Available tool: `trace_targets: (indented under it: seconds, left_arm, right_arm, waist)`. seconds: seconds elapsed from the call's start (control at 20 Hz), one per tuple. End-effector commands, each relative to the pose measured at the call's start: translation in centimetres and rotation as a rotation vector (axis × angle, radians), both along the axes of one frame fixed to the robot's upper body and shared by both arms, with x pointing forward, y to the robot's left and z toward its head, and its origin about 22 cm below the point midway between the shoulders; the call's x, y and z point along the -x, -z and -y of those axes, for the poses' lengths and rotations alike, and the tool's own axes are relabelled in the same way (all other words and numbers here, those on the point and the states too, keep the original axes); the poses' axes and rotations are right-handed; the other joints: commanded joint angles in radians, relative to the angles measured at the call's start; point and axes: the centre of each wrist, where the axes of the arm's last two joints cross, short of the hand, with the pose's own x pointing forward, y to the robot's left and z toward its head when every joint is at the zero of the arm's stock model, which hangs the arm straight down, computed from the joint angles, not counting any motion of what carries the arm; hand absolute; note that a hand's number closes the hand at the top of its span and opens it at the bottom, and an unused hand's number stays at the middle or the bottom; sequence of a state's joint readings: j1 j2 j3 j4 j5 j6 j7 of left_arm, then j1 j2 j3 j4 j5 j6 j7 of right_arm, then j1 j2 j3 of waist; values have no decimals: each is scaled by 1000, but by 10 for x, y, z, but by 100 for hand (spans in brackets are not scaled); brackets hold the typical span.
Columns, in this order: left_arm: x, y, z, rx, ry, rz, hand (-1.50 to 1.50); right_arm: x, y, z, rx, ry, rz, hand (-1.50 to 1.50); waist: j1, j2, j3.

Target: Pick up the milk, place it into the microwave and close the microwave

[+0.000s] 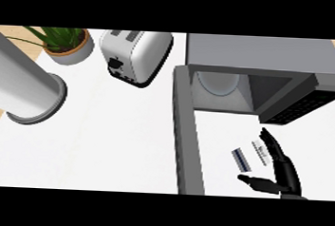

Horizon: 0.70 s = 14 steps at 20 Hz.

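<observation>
A microwave [271, 57] is seen at the upper right of the white counter [113, 141], its cavity exposed and a pale round turntable [217, 83] visible inside. Its door [187, 135] is swung fully open and extends toward the lower edge of the view as a long grey panel, while the dark control panel [300, 104] is seen at the cavity's right side. In front of the open cavity, the right hand [280, 169] is shown coming up from the lower right, its fingers [271, 141] stretched nearly straight toward the microwave and its thumb [255, 181] spread out to the left. Between thumb and fingers the milk [249, 154] is made out only faintly, white against the white counter, marked by small dark and grey printed patches; it is set just beside the fingers, but whether it is touched or held cannot be told. A silver toaster [136, 56] is placed to the left of the microwave, a potted plant [67, 43] farther left, and a large grey cylinder [21, 80] is seen at the left edge. The left hand is not shown.
</observation>
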State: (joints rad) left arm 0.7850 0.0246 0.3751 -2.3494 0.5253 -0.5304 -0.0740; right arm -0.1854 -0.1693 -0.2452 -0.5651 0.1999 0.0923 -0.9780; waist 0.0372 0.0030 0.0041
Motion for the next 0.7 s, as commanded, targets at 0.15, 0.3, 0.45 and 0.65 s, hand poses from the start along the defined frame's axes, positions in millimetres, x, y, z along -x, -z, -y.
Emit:
trace_targets:
  seconds: [0.15,0.3,0.45,0.65]
  left_arm:
    - [2,-33,14,53,65,117,-150]
    - [6,-18,2,63,62,135,-150]
    - [10,-31,11,57,76,110,-150]
    - [10,-28,3,56,73,109,-150]
  right_arm:
    - [-17,3,-5,-63,-95,22,150]
    - [-3,15,-16,-43,-119,31,150]
    - [-24,4,-13,-48,-98,96,150]
    - [-33,4,-35,-133,-142,119,150]
  waist:
    - [2,5,2]
    - [8,4,1]
    - [3,4,2]
    - [2,4,1]
